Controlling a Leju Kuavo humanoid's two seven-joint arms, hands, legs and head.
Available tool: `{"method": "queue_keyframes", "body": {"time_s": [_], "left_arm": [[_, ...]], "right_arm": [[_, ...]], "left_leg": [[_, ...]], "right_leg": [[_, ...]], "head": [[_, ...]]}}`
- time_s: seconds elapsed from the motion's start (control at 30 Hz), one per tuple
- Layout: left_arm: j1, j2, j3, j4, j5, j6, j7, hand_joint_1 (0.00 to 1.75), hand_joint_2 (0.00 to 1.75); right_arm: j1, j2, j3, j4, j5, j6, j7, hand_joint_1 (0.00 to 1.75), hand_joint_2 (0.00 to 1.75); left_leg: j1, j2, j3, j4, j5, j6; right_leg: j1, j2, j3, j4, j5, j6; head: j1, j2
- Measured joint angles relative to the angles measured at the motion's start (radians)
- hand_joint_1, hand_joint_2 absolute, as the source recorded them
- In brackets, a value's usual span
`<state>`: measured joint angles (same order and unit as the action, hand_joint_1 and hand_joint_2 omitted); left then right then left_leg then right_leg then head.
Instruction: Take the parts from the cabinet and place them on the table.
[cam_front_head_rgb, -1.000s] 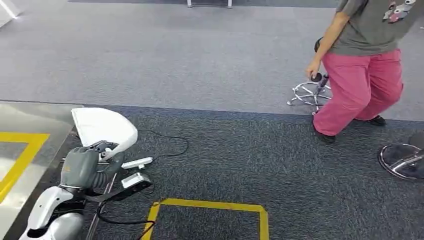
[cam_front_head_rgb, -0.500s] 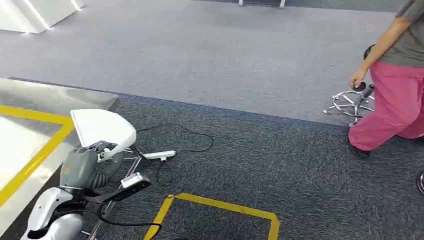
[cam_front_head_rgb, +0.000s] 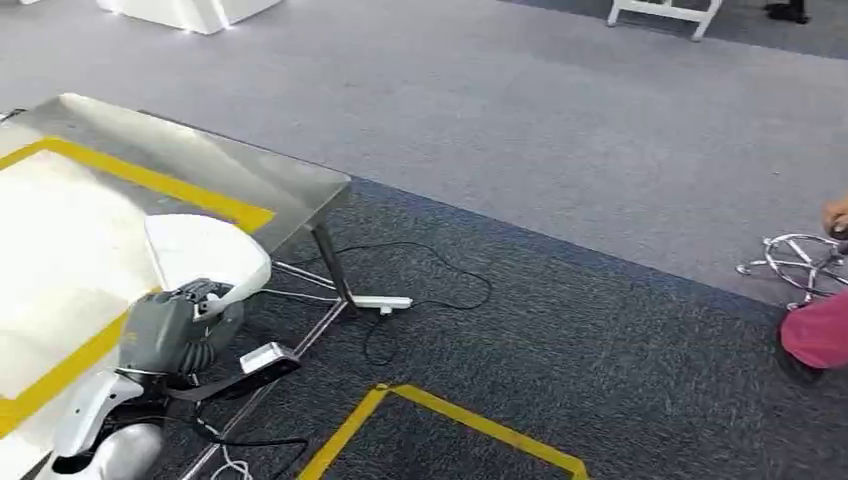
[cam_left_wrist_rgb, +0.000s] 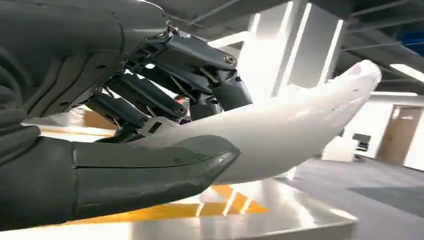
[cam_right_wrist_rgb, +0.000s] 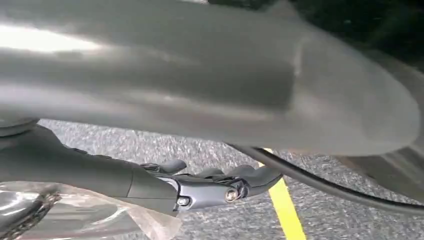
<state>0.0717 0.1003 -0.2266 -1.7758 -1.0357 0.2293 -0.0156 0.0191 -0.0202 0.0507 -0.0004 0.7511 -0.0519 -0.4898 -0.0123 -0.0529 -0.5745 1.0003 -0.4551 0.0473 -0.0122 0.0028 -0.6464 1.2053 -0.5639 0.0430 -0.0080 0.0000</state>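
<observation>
White part (cam_left_wrist_rgb: 295, 125) between thumb (cam_left_wrist_rgb: 150, 170), fingers (cam_left_wrist_rgb: 150, 95)

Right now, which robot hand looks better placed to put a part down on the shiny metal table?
The left robot hand: it holds the curved white plastic part over the steel table with yellow tape. The right robot hand hangs near the carpet.

white part (cam_front_head_rgb: 205, 250), grey hand (cam_front_head_rgb: 172, 330), steel table (cam_front_head_rgb: 290, 185) with yellow stripe
</observation>
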Motion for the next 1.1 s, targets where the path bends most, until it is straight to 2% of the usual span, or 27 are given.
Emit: {"method": "queue_keyframes", "body": {"time_s": [0.03,0.07,0.1,0.2,0.23,0.27,0.3,0.37,0.4,0.43,0.47,0.5,0.53,0.57,0.6,0.63,0.73,0.77,0.8,0.83,0.87,0.9,0.93,0.97,1.03,1.07,1.1], "left_arm": [[0.000,0.000,0.000,0.000,0.000,0.000,0.000,1.75,1.75],[0.000,0.000,0.000,0.000,0.000,0.000,0.000,1.75,1.75],[-0.002,0.000,0.000,0.000,0.000,0.000,0.000,1.75,1.75],[0.003,0.001,0.000,0.000,0.000,0.000,0.000,1.75,1.75],[0.007,0.005,0.002,0.000,0.000,0.001,-0.002,1.75,1.75],[0.009,0.005,0.003,0.000,0.000,0.002,-0.005,1.75,1.75],[0.007,0.010,0.004,0.000,0.001,0.002,-0.008,1.75,1.75],[0.008,0.013,0.009,0.002,0.010,0.005,-0.015,1.75,1.75],[0.010,0.016,0.011,0.004,0.011,0.005,-0.018,1.75,1.75],[0.012,0.018,0.013,0.007,0.011,0.006,-0.021,1.75,1.75],[0.012,0.019,0.015,0.011,0.013,0.007,-0.024,1.75,1.75],[0.012,0.019,0.017,0.013,0.013,0.008,-0.026,1.75,1.75],[0.012,0.019,0.018,0.013,0.013,0.008,-0.027,1.75,1.75],[0.011,0.020,0.020,0.013,0.013,0.008,-0.029,1.75,1.75],[0.008,0.019,0.021,0.015,0.013,0.009,-0.030,1.75,1.75],[0.005,0.019,0.020,0.015,0.013,0.010,-0.031,1.75,1.75],[0.010,0.021,0.023,0.018,0.012,0.012,-0.035,1.75,1.75],[0.012,0.021,0.023,0.018,0.011,0.013,-0.036,1.75,1.75],[0.008,0.021,0.023,0.018,0.011,0.016,-0.038,1.75,1.75],[0.006,0.022,0.023,0.019,0.010,0.016,-0.039,1.75,1.75],[0.007,0.022,0.023,0.020,0.009,0.016,-0.039,1.75,1.75],[0.007,0.023,0.023,0.022,0.008,0.016,-0.039,1.75,1.75],[0.008,0.023,0.023,0.024,0.007,0.016,-0.040,1.75,1.75],[0.010,0.023,0.023,0.025,0.006,0.016,-0.040,1.75,1.75],[0.010,0.022,0.022,0.028,-0.002,0.016,-0.040,1.75,1.75],[0.010,0.023,0.022,0.029,-0.004,0.016,-0.040,1.75,1.75],[0.009,0.023,0.023,0.030,-0.006,0.016,-0.040,1.75,1.75]], "right_arm": [[0.000,-0.001,-0.001,0.000,0.000,0.000,0.000,0.00,0.00],[0.000,-0.002,-0.001,0.000,0.002,0.000,0.000,0.00,0.00],[-0.002,-0.002,-0.003,0.001,0.002,0.000,-0.001,0.00,0.00],[-0.002,-0.002,-0.007,0.001,0.003,0.001,-0.001,0.00,0.00],[-0.004,0.002,-0.008,0.001,0.004,0.001,0.001,0.00,0.00],[-0.004,0.001,-0.008,0.001,0.005,0.001,0.003,0.00,0.00],[-0.002,0.002,-0.009,0.001,0.005,0.000,0.004,0.00,0.00],[-0.002,0.006,-0.010,0.001,0.006,0.002,0.010,0.00,0.00],[-0.002,0.009,-0.012,0.001,0.006,0.002,0.010,0.00,0.00],[-0.003,0.012,-0.014,0.001,0.006,0.002,0.012,0.00,0.00],[-0.004,0.015,-0.015,0.001,0.008,0.003,0.014,0.00,0.00],[-0.006,0.018,-0.016,0.001,0.008,0.003,0.016,0.00,0.00],[-0.008,0.021,-0.016,0.001,0.009,0.003,0.017,0.00,0.00],[-0.010,0.023,-0.017,0.001,0.010,0.003,0.017,0.00,0.00],[-0.012,0.023,-0.019,0.001,0.010,0.003,0.018,0.00,0.00],[-0.013,0.024,-0.021,0.001,0.010,0.003,0.018,0.00,0.00],[-0.021,0.024,-0.024,0.000,0.013,0.003,0.020,0.00,0.00],[-0.024,0.024,-0.025,0.000,0.014,0.003,0.021,0.00,0.00],[-0.020,0.024,-0.027,0.000,0.016,0.003,0.020,0.00,0.00],[-0.020,0.024,-0.030,0.000,0.017,0.003,0.020,0.00,0.00],[-0.019,0.024,-0.032,0.000,0.019,0.003,0.021,0.00,0.00],[-0.018,0.024,-0.033,0.000,0.022,0.003,0.021,0.00,0.00],[-0.016,0.024,-0.034,0.000,0.024,0.005,0.021,0.00,0.00],[-0.014,0.024,-0.034,0.000,0.026,0.005,0.021,0.00,0.00],[-0.015,0.024,-0.040,0.000,0.033,0.005,0.021,0.00,0.00],[-0.014,0.024,-0.042,0.000,0.034,0.005,0.021,0.00,0.00],[-0.015,0.024,-0.044,0.000,0.035,0.005,0.021,0.00,0.00]], "left_leg": [[0.001,-0.014,0.003,0.001,-0.002,-0.003],[0.002,-0.024,0.002,0.002,-0.005,-0.007],[-0.005,-0.037,-0.004,0.014,-0.008,-0.013],[0.007,-0.072,-0.015,0.009,0.001,-0.031],[0.006,-0.076,-0.017,0.012,-0.002,-0.036],[0.004,-0.027,-0.020,0.025,-0.015,-0.041],[0.004,0.013,-0.041,0.070,-0.046,-0.048],[0.010,0.036,-0.116,0.224,-0.119,-0.058],[0.013,0.039,-0.151,0.293,-0.141,-0.062],[0.016,0.040,-0.165,0.316,-0.135,-0.066],[0.019,0.041,-0.153,0.289,-0.106,-0.068],[0.021,0.046,-0.123,0.226,-0.063,-0.068],[0.021,0.063,-0.080,0.140,-0.017,-0.066],[0.019,0.103,-0.034,0.052,0.019,-0.062],[0.001,0.153,-0.021,0.027,-0.002,-0.060],[0.002,0.146,-0.022,0.018,-0.003,-0.048],[0.000,0.107,-0.024,0.014,-0.004,-0.030],[0.007,0.096,-0.017,0.007,0.000,-0.023],[0.009,0.085,-0.015,0.007,-0.001,-0.017],[0.009,0.073,-0.015,0.007,-0.002,-0.009],[0.008,0.060,-0.015,0.007,-0.003,-0.005],[0.006,0.047,-0.015,0.007,-0.004,-0.003],[0.004,0.031,-0.013,0.007,-0.005,-0.003],[0.004,0.016,-0.010,0.008,-0.005,-0.003],[0.004,-0.016,-0.002,0.009,-0.009,-0.007],[0.005,-0.028,0.001,0.010,-0.011,-0.010],[0.002,-0.037,-0.002,0.012,-0.013,-0.014]], "right_leg": [[-0.001,0.014,0.037,-0.090,0.050,-0.003],[-0.007,0.062,0.066,-0.164,0.081,-0.004],[-0.014,0.097,0.080,-0.197,0.066,-0.006],[-0.003,0.065,0.091,-0.196,0.063,-0.015],[-0.011,0.051,0.095,-0.204,0.067,-0.023],[-0.010,0.040,0.100,-0.208,0.069,-0.028],[-0.009,0.027,0.103,-0.210,0.067,-0.035],[-0.007,-0.001,0.105,-0.210,0.063,-0.040],[-0.007,-0.016,0.106,-0.210,0.060,-0.040],[-0.007,-0.031,0.108,-0.210,0.057,-0.039],[-0.007,-0.045,0.111,-0.210,0.054,-0.038],[-0.007,-0.058,0.116,-0.210,0.050,-0.035],[-0.007,-0.069,0.123,-0.210,0.046,-0.033],[-0.006,-0.080,0.129,-0.210,0.041,-0.028],[0.001,-0.089,0.132,-0.209,0.036,-0.020],[0.004,-0.098,0.131,-0.207,0.032,-0.014],[0.004,-0.140,0.148,-0.216,0.024,0.001],[-0.002,-0.115,0.143,-0.206,0.011,0.008],[-0.001,-0.061,0.127,-0.169,-0.012,0.008],[-0.002,-0.029,0.089,-0.093,-0.049,0.007],[-0.002,-0.013,0.037,0.003,-0.086,0.007],[-0.002,-0.008,-0.006,0.075,-0.107,0.007],[-0.001,-0.006,-0.036,0.114,-0.107,0.006],[-0.001,-0.005,-0.040,0.102,-0.080,0.005],[-0.001,0.008,0.012,-0.042,0.025,-0.003],[-0.001,0.034,0.049,-0.135,0.074,-0.007],[-0.005,0.081,0.066,-0.172,0.067,-0.011]], "head": [[0.000,0.000],[0.000,0.000],[0.000,0.000],[0.000,0.000],[0.001,0.000],[-0.002,0.000],[-0.010,0.000],[-0.010,0.000],[-0.009,0.000],[-0.010,0.000],[-0.010,0.000],[-0.010,0.000],[-0.010,0.000],[-0.010,0.000],[-0.011,0.000],[-0.012,0.000],[-0.008,0.000],[-0.007,0.000],[-0.001,0.000],[0.003,0.000],[0.004,0.000],[0.005,0.000],[0.004,0.000],[0.004,0.000],[0.005,0.000],[0.005,0.000],[0.003,0.000]]}}
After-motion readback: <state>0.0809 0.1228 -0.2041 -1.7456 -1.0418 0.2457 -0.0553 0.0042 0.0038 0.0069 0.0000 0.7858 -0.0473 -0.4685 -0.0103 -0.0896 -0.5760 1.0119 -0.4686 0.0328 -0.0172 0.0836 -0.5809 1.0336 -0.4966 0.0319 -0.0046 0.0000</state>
